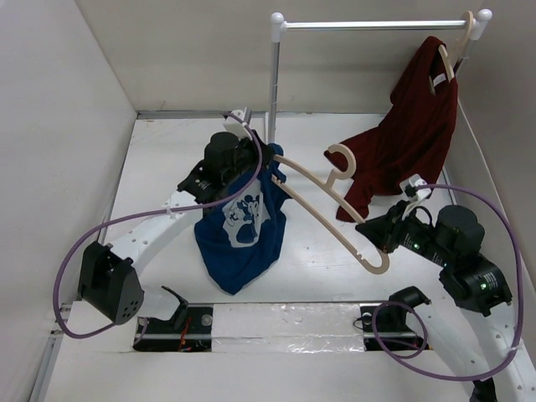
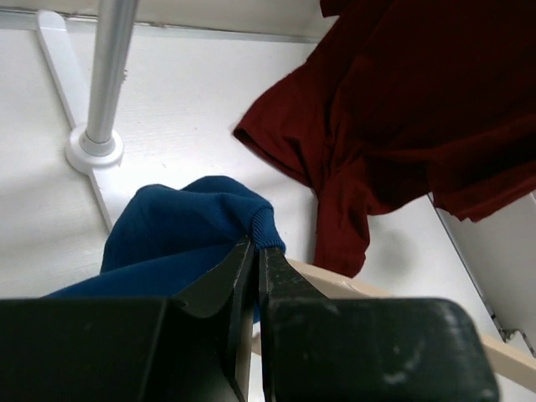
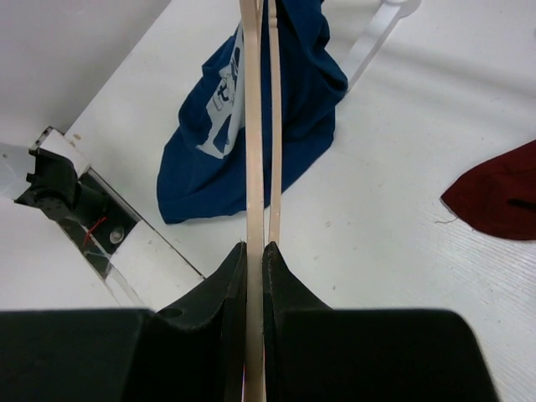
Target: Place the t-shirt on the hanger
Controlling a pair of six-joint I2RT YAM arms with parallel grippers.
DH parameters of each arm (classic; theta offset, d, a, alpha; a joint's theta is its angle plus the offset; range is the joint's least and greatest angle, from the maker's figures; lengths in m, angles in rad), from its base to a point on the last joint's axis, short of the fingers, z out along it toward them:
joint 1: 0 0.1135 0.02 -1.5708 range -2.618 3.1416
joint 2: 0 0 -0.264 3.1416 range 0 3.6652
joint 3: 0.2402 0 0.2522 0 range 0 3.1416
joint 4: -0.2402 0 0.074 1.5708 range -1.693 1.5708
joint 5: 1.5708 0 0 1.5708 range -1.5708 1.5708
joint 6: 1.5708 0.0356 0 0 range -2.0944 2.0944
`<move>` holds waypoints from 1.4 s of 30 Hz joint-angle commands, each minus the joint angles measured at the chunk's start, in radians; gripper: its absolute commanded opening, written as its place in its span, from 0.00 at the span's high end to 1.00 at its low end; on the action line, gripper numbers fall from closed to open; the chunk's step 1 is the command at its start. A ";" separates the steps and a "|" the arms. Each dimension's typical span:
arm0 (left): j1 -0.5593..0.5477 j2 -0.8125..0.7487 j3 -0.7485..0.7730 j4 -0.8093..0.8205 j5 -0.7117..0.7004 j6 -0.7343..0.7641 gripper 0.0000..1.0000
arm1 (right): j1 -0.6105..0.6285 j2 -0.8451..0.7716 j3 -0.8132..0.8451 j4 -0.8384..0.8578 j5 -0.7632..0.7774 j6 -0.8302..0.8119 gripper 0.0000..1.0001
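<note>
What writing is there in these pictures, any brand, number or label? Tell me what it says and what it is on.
No text here can be read.
t-shirt: its white print is a cartoon mouse; any lettering in it is too small and creased to make out.
dark red shirt: no writing shows.
hanger: plain, no marking shows.

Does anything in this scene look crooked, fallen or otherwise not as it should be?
Yes. The dark red shirt hangs askew from the right end of the rail, its lower part sagging onto the table. The t-shirt is bunched too, pinched by the left gripper at one end of the hanger.
</note>
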 commanded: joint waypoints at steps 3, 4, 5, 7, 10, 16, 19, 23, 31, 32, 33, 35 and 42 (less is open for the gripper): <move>-0.014 -0.071 0.052 0.015 0.017 0.018 1.00 | 0.007 0.051 0.070 0.191 -0.043 0.013 1.00; -0.014 -0.071 0.065 -0.013 0.000 0.024 1.00 | 0.007 0.070 0.078 0.206 -0.051 0.016 1.00; -0.014 -0.073 0.083 -0.024 -0.001 0.029 1.00 | 0.007 0.081 0.087 0.229 -0.064 0.015 1.00; -0.014 -0.091 0.091 -0.024 -0.009 0.033 1.00 | 0.021 0.123 0.103 0.254 -0.080 0.018 1.00; -0.014 -0.103 0.141 -0.045 0.035 0.027 1.00 | 0.059 0.160 0.092 0.295 -0.051 0.021 1.00; -0.014 -0.154 0.151 -0.062 0.124 -0.003 1.00 | 0.137 0.236 0.035 0.522 0.018 0.067 1.00; -0.014 -0.188 0.142 -0.064 0.138 -0.017 1.00 | 0.261 0.319 0.033 0.627 0.179 0.073 1.00; -0.014 -0.232 0.122 -0.093 0.080 -0.022 1.00 | 0.432 0.423 0.081 0.720 0.417 0.062 1.00; -0.014 -0.340 0.117 -0.111 -0.219 0.017 1.00 | 0.656 0.373 0.061 0.654 0.776 0.047 1.00; -0.014 -0.335 0.134 -0.111 -0.225 0.021 1.00 | 0.686 0.317 0.051 0.642 0.791 0.061 1.00; -0.014 -0.331 0.144 -0.113 -0.230 0.026 1.00 | 0.705 0.287 0.038 0.615 0.837 0.069 1.00; -0.014 -0.312 0.171 -0.127 -0.245 0.035 1.00 | 0.730 0.220 0.015 0.601 0.870 0.085 1.00; -0.014 -0.300 0.229 -0.122 -0.294 0.046 1.00 | 0.757 0.163 0.064 0.486 0.914 0.079 1.00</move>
